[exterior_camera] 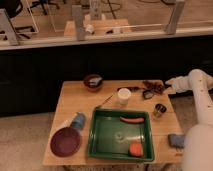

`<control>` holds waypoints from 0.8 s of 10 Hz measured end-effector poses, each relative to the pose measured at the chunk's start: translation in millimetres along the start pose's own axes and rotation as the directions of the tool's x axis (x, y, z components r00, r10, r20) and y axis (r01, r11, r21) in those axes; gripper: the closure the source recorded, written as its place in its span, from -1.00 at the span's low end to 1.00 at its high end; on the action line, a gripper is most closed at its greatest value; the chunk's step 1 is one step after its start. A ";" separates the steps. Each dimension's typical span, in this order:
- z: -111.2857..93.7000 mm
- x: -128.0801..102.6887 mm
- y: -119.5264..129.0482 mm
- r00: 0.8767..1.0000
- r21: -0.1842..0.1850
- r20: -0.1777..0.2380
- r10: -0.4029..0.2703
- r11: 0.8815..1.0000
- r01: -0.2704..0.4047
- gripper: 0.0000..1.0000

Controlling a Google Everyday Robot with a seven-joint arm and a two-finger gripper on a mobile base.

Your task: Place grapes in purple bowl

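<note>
1. One hand (169, 86) only, on the end of the white arm (199, 87), extended in from the right over the far right corner of the desk (75, 97). Open.
2. Just left of the hand, touching it or very nearly: the grapes (153, 86), a dark reddish knobbly cluster lying on the desk near the back edge, right of the white cup (124, 95). Not yet gripped.
3. Long axis of the bunch roughly left to right, so in line with the arm's reach rather than across it. Probably calls for a grasp from above, across the narrow width.
4. Well apart, on the opposite corner: the purple bowl (65, 142), wide and shallow, at the near left of the desk. Not to be confused with the smaller dark red bowl (93, 81) at the back.
5. Between grapes and purple bowl: the green tray (93, 135), holding an orange stick (132, 119) and a round orange fruit (135, 148). Hence a long diagonal carry, back right to front left, over or around the tray and high enough to clear its rim.
6. Judged stage: at the pick-up, with carry and release not yet done.
7. Main risk: a loose bunch swinging or shedding on so long a crossing.
</note>
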 end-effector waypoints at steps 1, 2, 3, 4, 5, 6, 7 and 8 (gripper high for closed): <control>-0.1 -1.1 0.6 1.000 -0.004 0.003 0.001 1.000 -0.001 -0.60; 2.6 -4.7 4.2 1.000 -0.012 0.013 0.000 1.000 0.000 -0.60; 4.4 -7.4 6.2 1.000 -0.015 0.017 -0.003 1.000 0.003 -0.60; 7.1 -9.4 8.0 1.000 -0.017 0.021 -0.004 1.000 0.005 -0.60; 10.4 -10.1 9.1 1.000 -0.017 0.023 -0.004 1.000 0.004 -0.60; 15.5 -9.1 10.5 1.000 -0.017 0.024 0.000 1.000 0.000 -0.60; 20.3 -8.6 10.3 1.000 -0.013 0.023 0.002 1.000 -0.002 -0.60; 25.3 -8.7 10.9 1.000 -0.006 0.018 -0.003 1.000 0.003 -0.60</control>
